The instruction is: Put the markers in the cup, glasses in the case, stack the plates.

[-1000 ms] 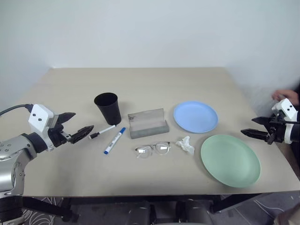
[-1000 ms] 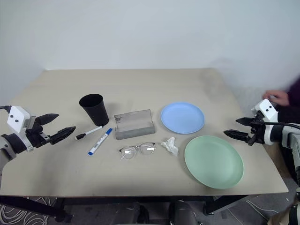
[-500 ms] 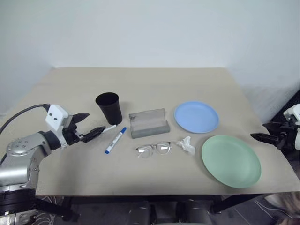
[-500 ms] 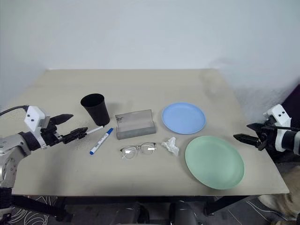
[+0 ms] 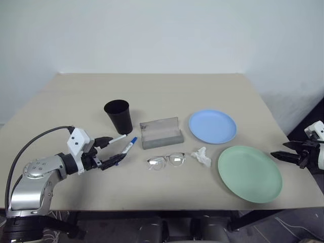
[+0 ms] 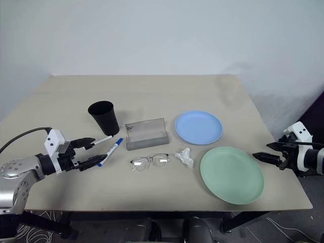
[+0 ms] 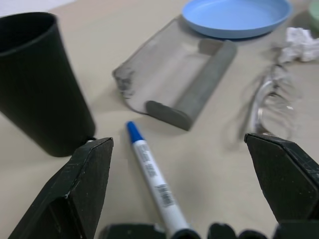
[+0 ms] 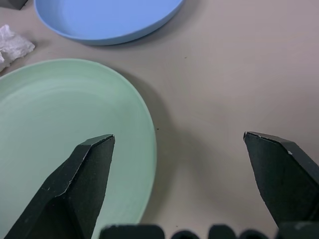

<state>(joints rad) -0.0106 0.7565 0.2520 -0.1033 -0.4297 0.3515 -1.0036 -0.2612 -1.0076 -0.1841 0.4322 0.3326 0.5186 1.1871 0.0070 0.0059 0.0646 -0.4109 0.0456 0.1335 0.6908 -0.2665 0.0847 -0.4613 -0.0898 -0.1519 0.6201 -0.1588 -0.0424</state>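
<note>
Beside the black tapered cup [image 5: 117,115], our left gripper [image 5: 110,152] has swung in, fingers spread astride the blue-capped white marker [image 7: 152,175] lying on the table; our right gripper [image 5: 286,152], likewise spread, hovers near the light green plate [image 5: 249,173].

Right gripper [image 8: 184,172], fingers spread, above table [image 8: 234,74] — green plate [image 8: 65,129], blue plate [image 8: 107,15], tissue [image 8: 12,45] beyond.

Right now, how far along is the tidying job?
Nothing is done yet. The open left gripper is lined up around the blue-capped marker, not yet gripping. The black-capped marker, glasses, cup, case, blue plate and green plate remain.
</note>
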